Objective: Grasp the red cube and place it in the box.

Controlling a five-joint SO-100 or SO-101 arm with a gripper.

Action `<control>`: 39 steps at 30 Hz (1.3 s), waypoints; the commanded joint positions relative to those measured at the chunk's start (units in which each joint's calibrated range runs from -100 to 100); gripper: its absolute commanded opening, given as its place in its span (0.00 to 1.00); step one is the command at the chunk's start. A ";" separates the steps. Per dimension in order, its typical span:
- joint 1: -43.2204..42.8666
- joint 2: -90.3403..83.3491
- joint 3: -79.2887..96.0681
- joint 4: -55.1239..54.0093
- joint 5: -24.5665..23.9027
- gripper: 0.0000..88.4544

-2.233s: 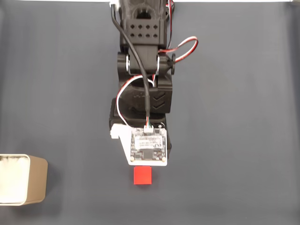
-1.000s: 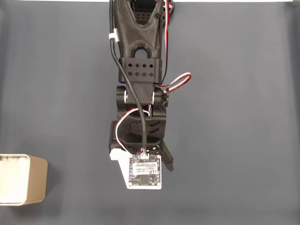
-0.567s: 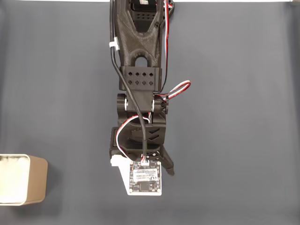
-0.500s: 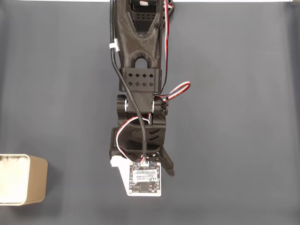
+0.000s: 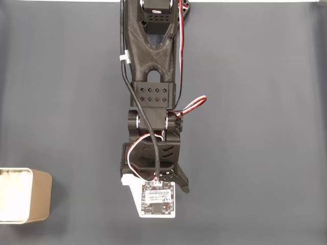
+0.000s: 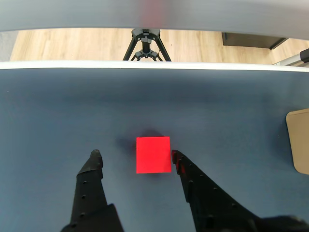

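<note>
While the tool [image 6: 134,153] straddles the red cube [image 6: 153,154] at wrist-view centre, jaws spread wide, holding nothing; right finger nearly touching. Grasp step: closing looks next. Box [image 5: 24,196] sits lower left in fixed view, bare tabletop [image 5: 255,127] between; clear path.

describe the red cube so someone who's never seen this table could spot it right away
In the wrist view, find the dark blue-grey table, then the gripper with its two black fingers spread. The red cube sits between them, close to the right-hand finger: small, bright red, the only vivid colour there.
</note>
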 commanded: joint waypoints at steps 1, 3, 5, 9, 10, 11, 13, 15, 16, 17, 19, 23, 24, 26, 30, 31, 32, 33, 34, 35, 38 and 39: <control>0.67 -0.52 -3.03 -1.39 -0.68 0.38; 0.59 0.00 -3.12 -1.55 -0.73 0.38; 0.59 0.52 -3.40 -1.55 -0.78 0.38; 0.59 1.39 -3.95 -1.55 -0.78 0.38; 0.59 1.65 -4.13 -1.55 -0.78 0.38; 0.59 1.91 -4.31 -1.55 -0.78 0.38; 0.59 2.34 -4.77 -1.55 -0.83 0.38; 0.52 2.69 -5.04 -1.55 -0.83 0.38; 0.52 2.95 -5.31 -1.55 -0.83 0.38; 0.52 3.12 -5.50 -1.55 -0.83 0.38; 0.52 3.47 -5.77 -1.55 -0.83 0.38; 0.59 3.90 -5.95 -1.55 -0.68 0.36; 0.59 3.99 -6.04 -1.55 -0.68 0.35; 0.67 4.25 -6.14 -1.47 -0.49 0.33; 0.81 4.59 -6.14 -1.39 -0.10 0.31; 0.88 4.59 -6.14 -1.31 0.05 0.30; 0.88 4.59 -6.14 -1.31 0.15 0.29; 0.88 4.59 -6.14 -1.31 0.29 0.27; 0.88 4.59 -5.95 -1.31 0.44 0.26; 0.88 4.59 -5.86 -1.23 0.63 0.26; 0.88 4.59 -5.59 -1.06 1.07 0.23; 0.88 4.51 -5.50 -0.98 1.22 0.23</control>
